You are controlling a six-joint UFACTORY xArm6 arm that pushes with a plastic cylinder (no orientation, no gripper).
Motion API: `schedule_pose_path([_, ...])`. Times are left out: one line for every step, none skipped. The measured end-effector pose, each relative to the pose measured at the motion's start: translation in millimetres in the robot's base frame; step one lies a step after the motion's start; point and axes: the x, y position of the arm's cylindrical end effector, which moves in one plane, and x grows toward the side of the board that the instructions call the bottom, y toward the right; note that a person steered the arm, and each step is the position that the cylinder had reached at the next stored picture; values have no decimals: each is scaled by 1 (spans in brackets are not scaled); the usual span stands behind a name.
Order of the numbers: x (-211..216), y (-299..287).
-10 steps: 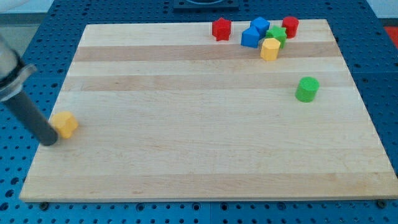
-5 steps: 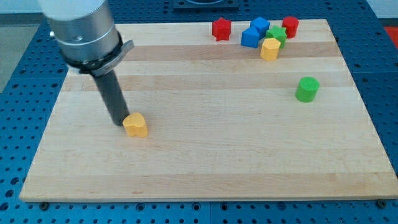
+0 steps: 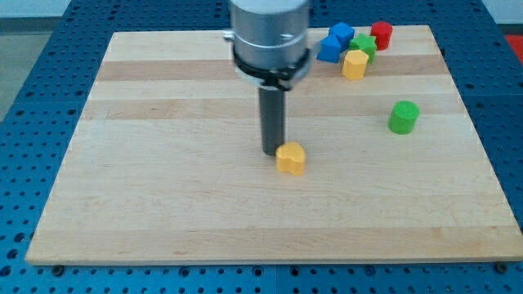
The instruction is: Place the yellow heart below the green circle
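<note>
Wood, pale and striped in planks, makes up our counter (image 3: 163, 212), which sits on a blue perforated base (image 3: 24, 90). We carry no jaws, only a dark rod, so there is nothing to spread or pinch. My tip (image 3: 272, 153) rests on the counter near its middle, touching the upper-left edge of the yellow heart (image 3: 290, 159). Which way the heart points we cannot tell. The green circle (image 3: 403, 117) stands well apart, toward the view's upper right. Near the view's top sit a yellow block (image 3: 355, 64), two blue blocks (image 3: 335, 42), a green block (image 3: 365, 45) and a red block (image 3: 381, 34), clustered together.
</note>
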Motion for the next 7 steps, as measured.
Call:
schedule_pose_path([31,-5])
schedule_pose_path([51,41])
schedule_pose_path([78,71])
schedule_pose_path([97,74])
schedule_pose_path([82,118])
schedule_pose_path([69,175])
schedule_pose_path([78,210])
